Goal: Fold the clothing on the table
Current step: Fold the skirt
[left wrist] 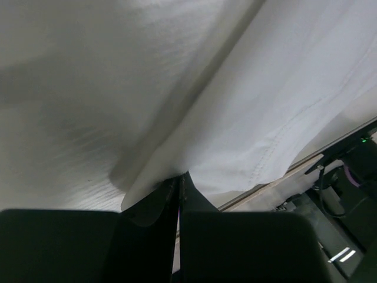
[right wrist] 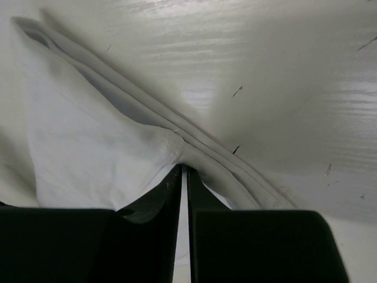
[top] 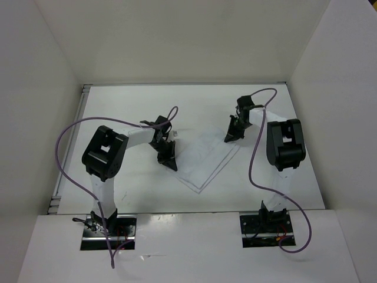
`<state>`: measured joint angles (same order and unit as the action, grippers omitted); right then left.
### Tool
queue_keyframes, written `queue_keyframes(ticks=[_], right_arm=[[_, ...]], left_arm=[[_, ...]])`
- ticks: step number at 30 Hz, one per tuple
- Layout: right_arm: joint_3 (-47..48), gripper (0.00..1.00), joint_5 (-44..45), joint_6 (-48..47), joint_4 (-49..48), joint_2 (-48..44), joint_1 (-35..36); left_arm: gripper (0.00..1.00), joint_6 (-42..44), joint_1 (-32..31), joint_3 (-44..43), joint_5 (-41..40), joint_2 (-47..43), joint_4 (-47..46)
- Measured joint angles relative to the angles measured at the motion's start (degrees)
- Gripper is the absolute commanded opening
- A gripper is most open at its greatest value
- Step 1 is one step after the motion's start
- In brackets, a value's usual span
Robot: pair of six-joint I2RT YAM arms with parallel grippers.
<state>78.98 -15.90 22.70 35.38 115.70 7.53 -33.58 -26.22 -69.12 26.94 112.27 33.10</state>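
Note:
The clothing is a thin white piece lying flat as a diamond in the middle of the table. My left gripper is at its left corner. In the left wrist view the jaws are shut on the cloth's edge, and the white fabric with its stitched hem spreads up and to the right. My right gripper is at the cloth's far right corner. In the right wrist view it is shut on a bunched fold of the fabric, whose layered edges run along the table.
White upright walls enclose the table on the left, back and right. Purple cables loop from each arm. The arm bases are bolted at the near edge. The table's edge and dark hardware show at lower right in the left wrist view.

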Motion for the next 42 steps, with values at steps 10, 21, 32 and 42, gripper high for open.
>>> queue_keyframes(ticks=[10,21,32,42], right_arm=[[-11.63,0.11,-4.70,6.29,-3.23,-7.02,8.48],[-6.95,0.50,3.02,7.17,1.40,-12.50,10.54],[-9.42,0.49,5.60,8.63,0.98,-10.43,10.36],[-13.42,0.20,1.92,12.07,-4.02,-8.92,10.32]], left_arm=[[0.05,1.31,9.55,-21.64,-3.82,12.09,4.35],[0.10,5.18,14.36,-28.61,-12.94,13.94,4.57],[0.15,6.56,14.88,-23.98,-14.38,5.42,6.60],[0.22,6.88,14.86,-29.51,-7.96,-0.35,8.66]])
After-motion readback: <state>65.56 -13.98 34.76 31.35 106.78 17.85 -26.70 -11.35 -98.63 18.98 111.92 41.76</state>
